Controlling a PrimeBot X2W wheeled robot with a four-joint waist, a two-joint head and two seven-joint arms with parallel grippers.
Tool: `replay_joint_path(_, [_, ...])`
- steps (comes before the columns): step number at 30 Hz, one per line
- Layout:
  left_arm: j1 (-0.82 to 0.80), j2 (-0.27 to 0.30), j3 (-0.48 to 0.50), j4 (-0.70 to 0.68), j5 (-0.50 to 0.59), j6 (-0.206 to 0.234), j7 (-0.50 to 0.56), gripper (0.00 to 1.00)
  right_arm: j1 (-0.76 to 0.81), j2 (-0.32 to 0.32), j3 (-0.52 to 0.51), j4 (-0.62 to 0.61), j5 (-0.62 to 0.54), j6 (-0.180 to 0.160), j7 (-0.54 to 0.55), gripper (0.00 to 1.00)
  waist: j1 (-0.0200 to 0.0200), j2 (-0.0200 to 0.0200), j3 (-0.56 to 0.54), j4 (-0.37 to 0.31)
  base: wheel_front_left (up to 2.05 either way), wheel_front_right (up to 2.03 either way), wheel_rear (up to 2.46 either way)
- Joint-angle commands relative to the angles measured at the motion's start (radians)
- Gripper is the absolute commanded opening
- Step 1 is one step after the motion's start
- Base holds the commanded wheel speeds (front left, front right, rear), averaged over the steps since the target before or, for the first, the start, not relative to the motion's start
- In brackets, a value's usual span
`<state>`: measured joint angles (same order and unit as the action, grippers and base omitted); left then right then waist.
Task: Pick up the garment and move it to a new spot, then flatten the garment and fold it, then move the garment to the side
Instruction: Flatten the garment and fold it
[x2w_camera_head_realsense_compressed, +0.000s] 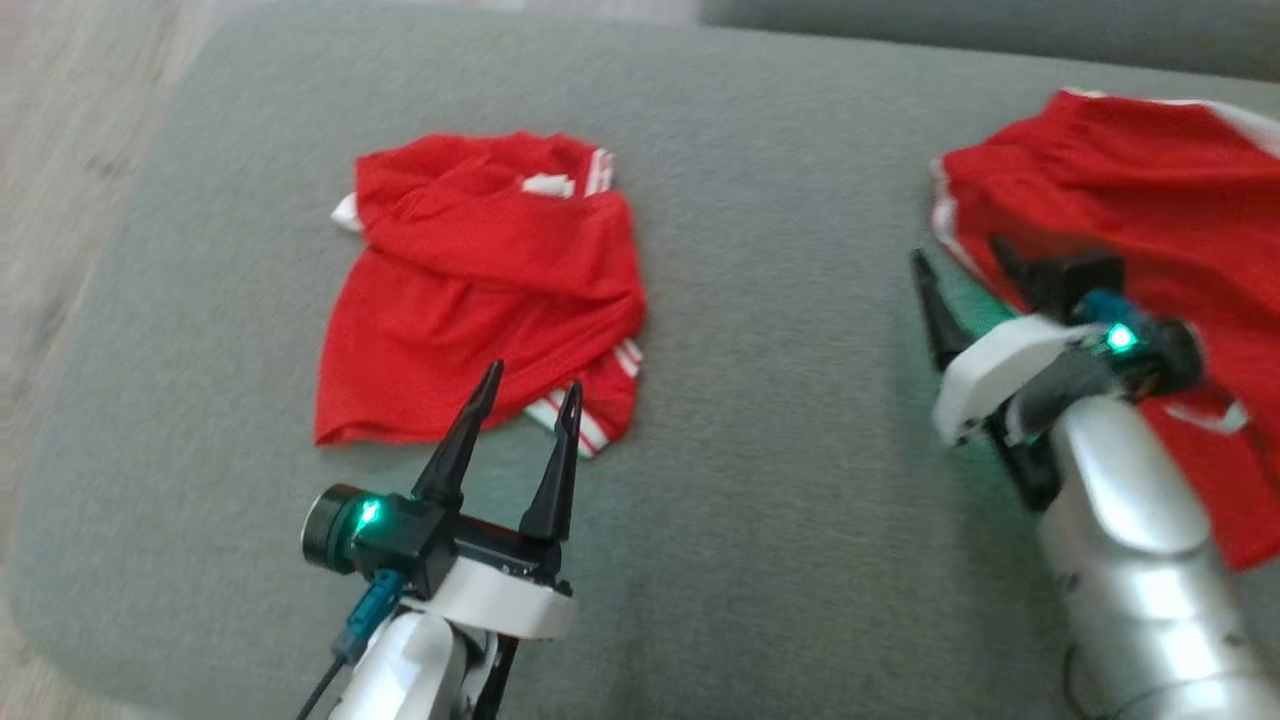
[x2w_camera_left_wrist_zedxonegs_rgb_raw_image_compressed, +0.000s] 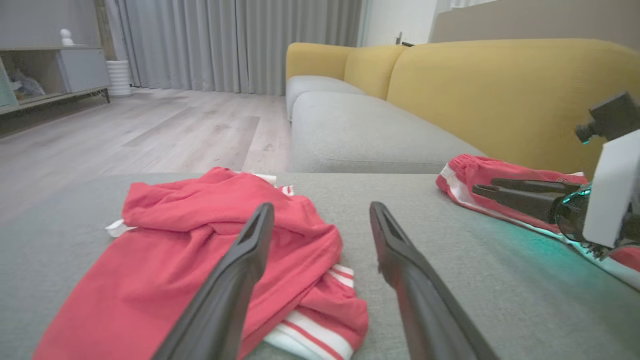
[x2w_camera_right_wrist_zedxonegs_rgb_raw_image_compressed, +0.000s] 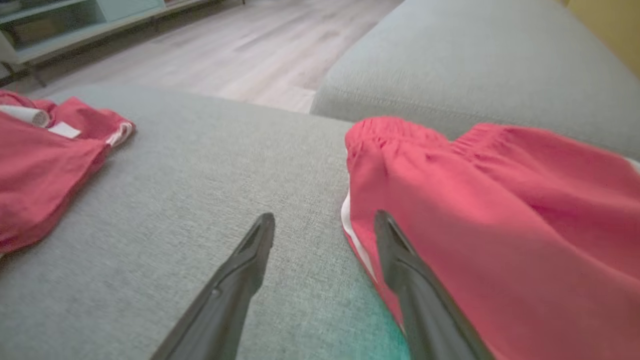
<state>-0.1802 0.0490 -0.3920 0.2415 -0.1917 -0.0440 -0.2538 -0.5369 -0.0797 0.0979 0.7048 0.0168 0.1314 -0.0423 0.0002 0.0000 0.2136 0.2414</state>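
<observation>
Crumpled red garment (x2w_camera_head_realsense_compressed: 480, 290) lies unfolded on the grey cushion (x2w_camera_head_realsense_compressed: 780, 200), just ahead of the left gripper (x2w_camera_head_realsense_compressed: 533, 380), jaws apart and empty; right gripper (x2w_camera_head_realsense_compressed: 955, 250) likewise apart at the edge of a second red garment (x2w_camera_head_realsense_compressed: 1130, 190), so pickup, flatten, fold look pending.

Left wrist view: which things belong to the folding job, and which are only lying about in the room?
Job: crumpled red garment, second red garment (which one is next, I cannot tell), left pincer, right pincer, both open, grey cushion beneath.
Lying about: yellow sofa back, curtains, shelf unit, white pot on the floor.
</observation>
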Motion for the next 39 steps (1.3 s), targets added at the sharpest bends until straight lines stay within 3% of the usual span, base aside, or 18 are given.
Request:
replay_joint_path(1, [-0.043,0.001,0.020,-0.033,-0.009,0.006,-0.008,1.00,-0.059,-0.022,0.003,0.020,0.003,-0.001,0.017,1.00,-0.0002,0.0000,0.046,0.053,0.00,0.00,0.00])
replay_joint_path(6, [-0.058,0.001,0.003,-0.038,-0.019,0.013,-0.008,1.00,-0.137,-0.076,-0.052,0.144,0.029,-0.001,0.033,1.00,-0.0002,0.0000,0.074,0.084,0.00,0.00,0.00])
replay_joint_path(14, [-0.070,0.001,0.001,-0.037,-0.024,0.023,-0.008,1.00,-0.198,-0.084,-0.030,0.273,0.049,-0.001,0.001,1.00,-0.0002,0.0000,0.089,0.080,0.00,0.00,0.00])
replay_joint_path(15, [-0.072,0.001,-0.001,-0.036,-0.024,0.023,-0.008,1.00,-0.203,-0.077,-0.022,0.284,0.059,-0.001,-0.006,0.93,-0.0002,0.0000,0.088,0.077,0.00,0.00,0.00])
replay_joint_path(16, [-0.074,0.001,-0.002,-0.034,-0.024,0.023,-0.008,1.00,-0.208,-0.069,-0.011,0.293,0.070,-0.001,-0.016,0.11,-0.0002,0.0000,0.087,0.073,0.00,0.00,0.00])
replay_joint_path(17, [-0.075,0.001,-0.002,-0.033,-0.024,0.023,-0.008,1.00,-0.213,-0.062,0.000,0.300,0.084,-0.001,-0.028,0.00,-0.0002,0.0000,0.085,0.068,0.00,0.00,0.00])
replay_joint_path(23, [-0.076,0.001,0.004,-0.024,-0.017,0.022,-0.008,1.00,-0.220,-0.032,0.087,0.310,0.175,-0.001,-0.080,0.00,-0.0002,0.0000,0.063,0.043,0.00,0.00,0.00])
replay_joint_path(29, [-0.064,0.001,0.015,-0.016,-0.009,0.017,-0.008,1.00,-0.167,-0.018,0.311,0.237,0.346,-0.001,-0.095,0.00,-0.0002,0.0000,0.023,0.009,0.00,0.00,0.00])
replay_joint_path(33, [-0.052,0.001,0.018,-0.013,-0.006,0.016,-0.008,1.00,-0.118,-0.060,0.475,0.129,0.495,-0.001,-0.074,0.00,-0.0002,0.0000,-0.008,-0.011,0.00,0.00,0.00])
replay_joint_path(39, [-0.030,0.002,0.032,-0.004,0.004,0.013,-0.008,1.00,-0.064,-0.180,0.716,-0.071,0.717,-0.001,0.008,0.00,-0.0002,0.0000,-0.054,-0.038,0.00,0.00,0.00])
